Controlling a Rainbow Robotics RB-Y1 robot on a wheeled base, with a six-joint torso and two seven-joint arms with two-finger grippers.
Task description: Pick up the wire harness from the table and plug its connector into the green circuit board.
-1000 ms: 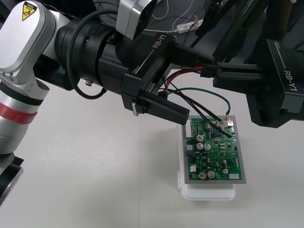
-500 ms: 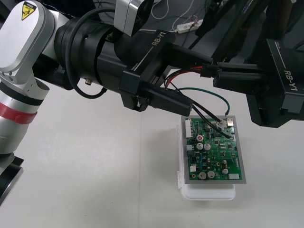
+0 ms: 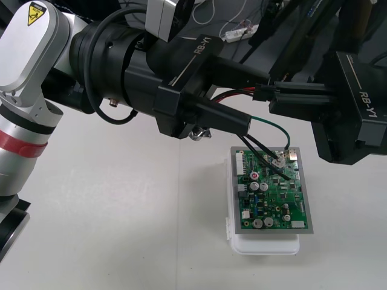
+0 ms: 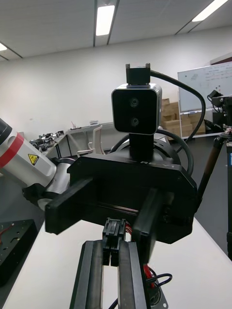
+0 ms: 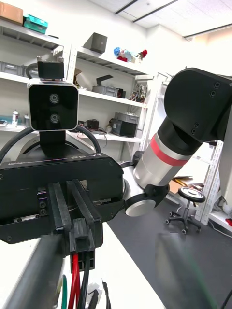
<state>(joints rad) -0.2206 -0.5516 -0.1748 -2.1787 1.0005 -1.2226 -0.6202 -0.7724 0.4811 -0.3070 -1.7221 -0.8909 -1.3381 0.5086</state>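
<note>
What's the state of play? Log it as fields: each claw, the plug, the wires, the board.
right claw: shut on the black plug, held in the air above the table
left claw: open, facing the right claw, one finger on either side of the plug
wires: red, black and green, hanging from the plug to the far end of the green circuit board
plug in board: no
board: on its white base

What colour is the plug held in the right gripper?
Black. The plug shows best in the right wrist view, clamped by the right gripper.
</note>
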